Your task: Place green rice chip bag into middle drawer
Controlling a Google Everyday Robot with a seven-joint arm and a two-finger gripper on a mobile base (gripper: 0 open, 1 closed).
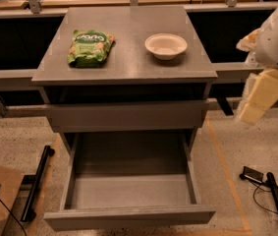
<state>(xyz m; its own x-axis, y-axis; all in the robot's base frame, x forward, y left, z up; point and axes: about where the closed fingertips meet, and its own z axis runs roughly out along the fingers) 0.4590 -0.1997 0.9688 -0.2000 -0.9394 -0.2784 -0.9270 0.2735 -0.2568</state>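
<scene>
- the green rice chip bag [90,47] lies flat on the grey cabinet top [128,69], toward its left side, with its lettered end pointing to 12 o'clock. nothing touches it.
- it is a bright green, crinkly packet with white lettering and pale chip pictures. we judge it light, puffy and likely to slide or dent under a pinch.
- the white bowl [166,45] sits at 3 o'clock of the bag, well apart.
- the middle drawer [128,191] stands pulled out at 6 o'clock of the bag, below a shut grey drawer front [126,115].
- the gripper [259,96] hangs beyond the cabinet's right edge, at about 4 o'clock of the bag and well apart from it. it is open.
- we take the step in hand to be the reach. we would come down from above, keep clear of the bowl, pinch across the bag's narrow width near its middle, then lift fully before swinging toward 6 o'clock.
</scene>
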